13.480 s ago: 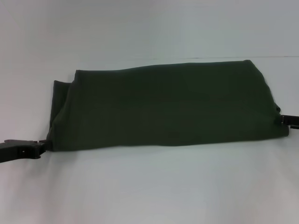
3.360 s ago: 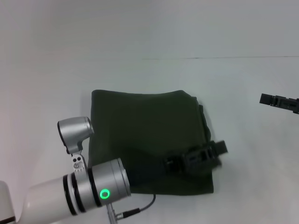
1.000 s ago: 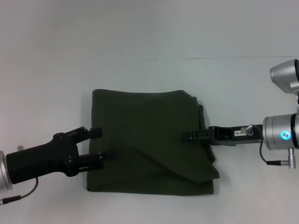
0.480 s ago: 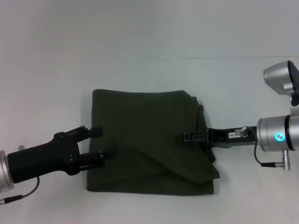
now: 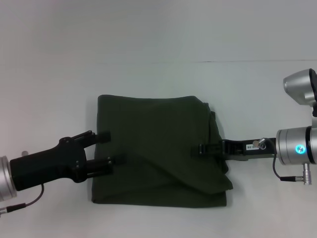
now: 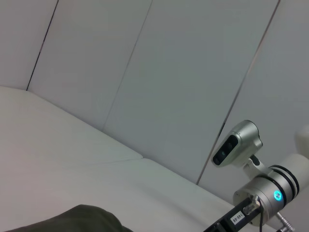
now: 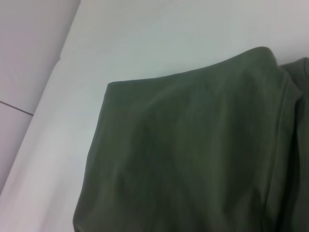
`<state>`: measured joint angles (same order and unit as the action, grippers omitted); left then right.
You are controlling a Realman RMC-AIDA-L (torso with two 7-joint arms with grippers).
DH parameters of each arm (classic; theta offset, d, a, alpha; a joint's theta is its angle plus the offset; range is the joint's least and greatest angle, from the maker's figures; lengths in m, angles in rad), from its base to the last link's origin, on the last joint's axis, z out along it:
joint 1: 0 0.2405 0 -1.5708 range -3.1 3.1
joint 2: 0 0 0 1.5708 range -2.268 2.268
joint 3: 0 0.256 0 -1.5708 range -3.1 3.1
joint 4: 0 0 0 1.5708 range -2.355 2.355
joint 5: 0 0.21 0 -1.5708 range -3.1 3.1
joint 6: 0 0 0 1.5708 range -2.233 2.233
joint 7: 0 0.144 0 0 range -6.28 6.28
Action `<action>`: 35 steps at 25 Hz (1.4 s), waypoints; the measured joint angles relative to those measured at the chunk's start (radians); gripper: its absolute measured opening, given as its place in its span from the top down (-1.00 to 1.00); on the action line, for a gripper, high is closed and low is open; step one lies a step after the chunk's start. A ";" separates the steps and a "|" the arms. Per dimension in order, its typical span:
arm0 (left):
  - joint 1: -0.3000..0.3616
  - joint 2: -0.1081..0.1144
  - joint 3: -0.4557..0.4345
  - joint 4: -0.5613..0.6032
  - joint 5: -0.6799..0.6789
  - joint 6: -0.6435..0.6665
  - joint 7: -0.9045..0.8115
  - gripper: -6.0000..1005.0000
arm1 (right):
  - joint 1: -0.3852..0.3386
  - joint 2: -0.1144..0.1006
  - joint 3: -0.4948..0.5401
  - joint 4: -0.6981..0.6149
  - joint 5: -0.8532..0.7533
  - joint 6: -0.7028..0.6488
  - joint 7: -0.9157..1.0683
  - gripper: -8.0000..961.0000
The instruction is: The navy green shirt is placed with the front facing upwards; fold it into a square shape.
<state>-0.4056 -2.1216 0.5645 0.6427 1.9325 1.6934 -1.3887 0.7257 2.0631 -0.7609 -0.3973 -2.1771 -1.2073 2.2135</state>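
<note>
Left gripper (image 5: 110, 148) raised at shirt's left edge, fingers spread, tips over cloth. Right gripper (image 5: 198, 149) reaches in from right, tip on fabric; grip state cannot be told. Navy green shirt (image 5: 158, 148) folded to rough square, mid white bench (image 5: 158, 39), right edge rumpled, layers uneven. Grey panel wall (image 6: 169, 72) beyond.

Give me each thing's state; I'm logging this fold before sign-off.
navy green shirt: folded into a rough square, flat on the table, right edge rumpled.
left gripper: open, fingertips over the shirt's left edge.
right gripper: low over the shirt's right half.
</note>
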 joint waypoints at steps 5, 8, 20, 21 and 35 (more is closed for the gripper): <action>-0.008 -0.001 0.000 0.000 -0.002 0.000 -0.001 -0.77 | 0.005 0.011 0.000 0.000 0.003 0.033 -0.018 -0.62; -0.011 -0.001 0.000 0.000 -0.002 0.000 -0.002 -0.77 | 0.008 0.017 0.000 0.000 0.003 0.054 -0.039 -0.43; -0.012 -0.002 -0.002 0.000 -0.002 -0.001 -0.004 -0.77 | 0.003 0.020 0.010 -0.005 0.030 0.060 -0.072 0.60; -0.012 -0.002 -0.002 0.000 -0.002 -0.001 -0.005 -0.77 | 0.002 0.020 0.011 -0.005 0.037 0.060 -0.078 0.64; -0.012 -0.003 -0.010 -0.003 -0.001 -0.002 -0.007 -0.77 | 0.010 0.015 0.014 -0.029 0.072 0.056 -0.115 0.91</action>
<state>-0.4172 -2.1247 0.5544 0.6397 1.9312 1.6919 -1.3959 0.7358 2.0783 -0.7470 -0.4259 -2.1048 -1.1516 2.0983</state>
